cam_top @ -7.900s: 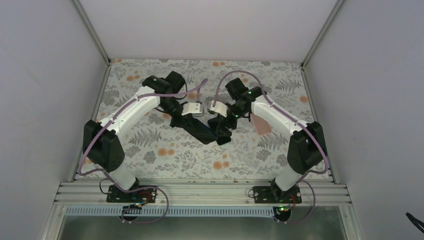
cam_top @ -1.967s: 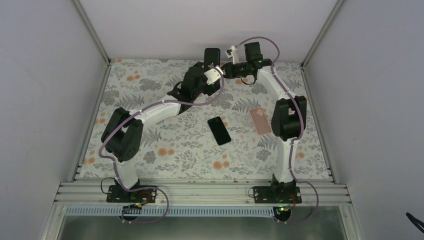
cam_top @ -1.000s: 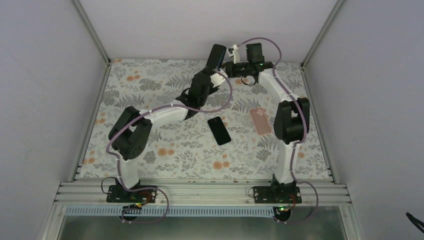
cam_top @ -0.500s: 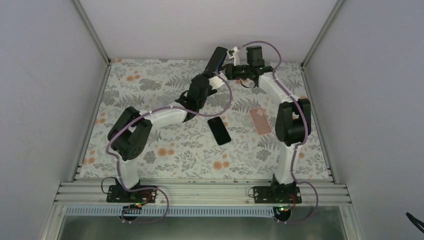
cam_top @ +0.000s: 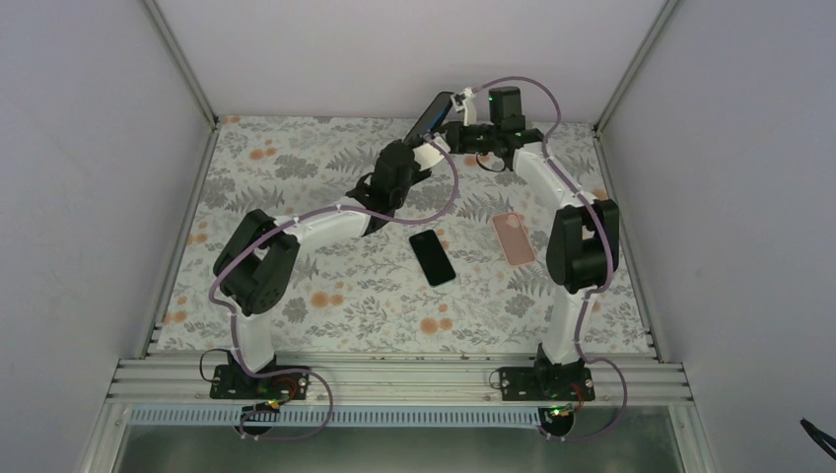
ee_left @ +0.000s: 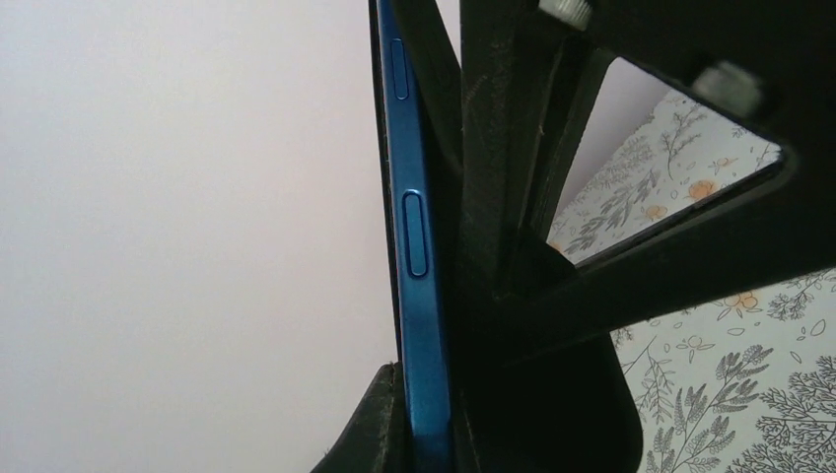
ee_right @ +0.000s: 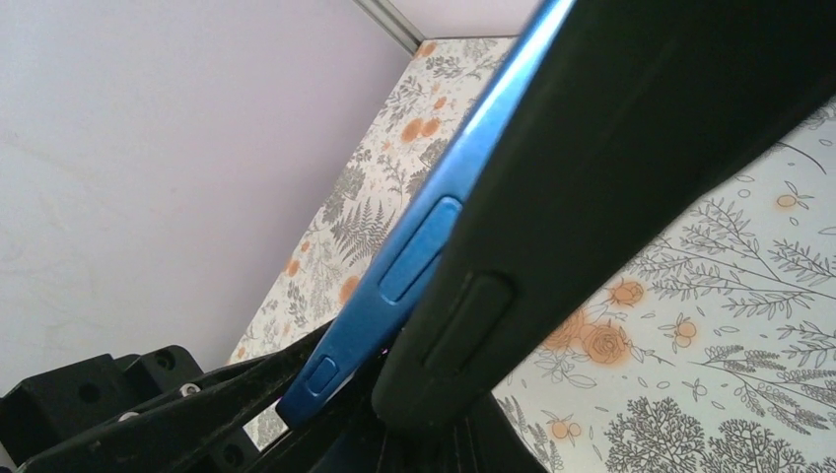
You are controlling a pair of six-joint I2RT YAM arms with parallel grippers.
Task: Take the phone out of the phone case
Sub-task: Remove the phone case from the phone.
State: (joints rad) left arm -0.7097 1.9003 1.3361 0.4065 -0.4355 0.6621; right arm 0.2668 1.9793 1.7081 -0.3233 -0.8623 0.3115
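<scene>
High over the far edge of the table, both arms hold up a blue phone (cam_top: 435,108) in a black phone case. In the left wrist view the phone's blue edge (ee_left: 415,256) with its side buttons stands upright. My left gripper (ee_left: 424,439) is shut on it there, one dark finger (ee_left: 380,429) against its left face. In the right wrist view the phone (ee_right: 414,258) is lifted away from the black phone case (ee_right: 611,148) along one side. My right gripper (ee_right: 439,439) is shut on the case from below. My left gripper (cam_top: 424,138) comes from below left and my right gripper (cam_top: 458,126) from the right.
A flat black phone-shaped slab (cam_top: 433,257) lies on the floral tablecloth (cam_top: 325,296) mid-table. A pink case (cam_top: 514,237) lies to its right, close to the right arm's elbow (cam_top: 582,246). Grey walls close in on three sides.
My left gripper has closed on the phone. The held phone has tilted over to the right, and the right arm has risen and moved toward the far edge. The things on the table have not moved.
</scene>
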